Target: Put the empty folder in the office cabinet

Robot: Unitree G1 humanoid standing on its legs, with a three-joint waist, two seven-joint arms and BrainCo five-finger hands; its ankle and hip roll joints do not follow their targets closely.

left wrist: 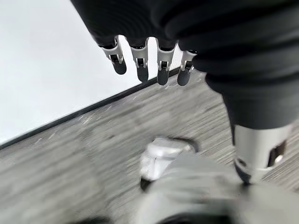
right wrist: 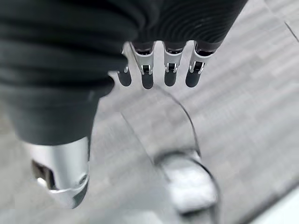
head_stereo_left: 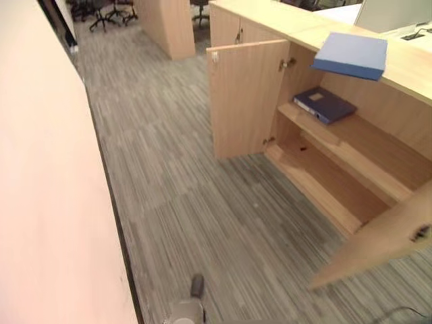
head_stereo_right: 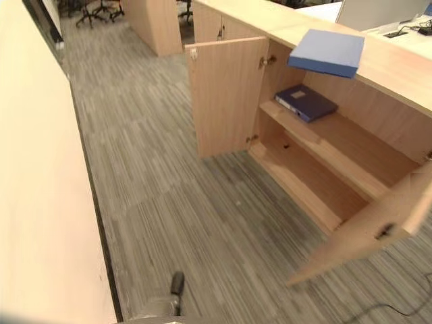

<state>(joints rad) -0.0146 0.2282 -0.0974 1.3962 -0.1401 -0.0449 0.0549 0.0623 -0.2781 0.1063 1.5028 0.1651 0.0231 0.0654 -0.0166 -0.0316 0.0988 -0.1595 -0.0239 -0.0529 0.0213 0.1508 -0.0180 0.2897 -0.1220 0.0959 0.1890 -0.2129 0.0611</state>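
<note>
A light blue folder [head_stereo_left: 351, 54] lies flat on top of the wooden cabinet [head_stereo_left: 412, 67], its corner jutting over the front edge. A dark blue folder [head_stereo_left: 324, 103] lies on the upper shelf inside, and the lower shelf [head_stereo_left: 324, 182] is bare. Both cabinet doors stand open: the left one [head_stereo_left: 246, 98] and the right one [head_stereo_left: 385, 236]. My left hand [left wrist: 139, 60] hangs over the carpet near a wall, fingers straight, holding nothing. A dark-tipped finger [head_stereo_left: 196, 286] shows at the bottom edge of the left eye view. My right hand [right wrist: 170, 70] hangs over the carpet too, open and empty.
A pale wall [head_stereo_left: 47, 202] with a black baseboard runs along the left side. Grey striped carpet [head_stereo_left: 202, 202] stretches from me to the cabinet. Further back stand another wooden unit [head_stereo_left: 169, 27] and office chairs [head_stereo_left: 101, 13].
</note>
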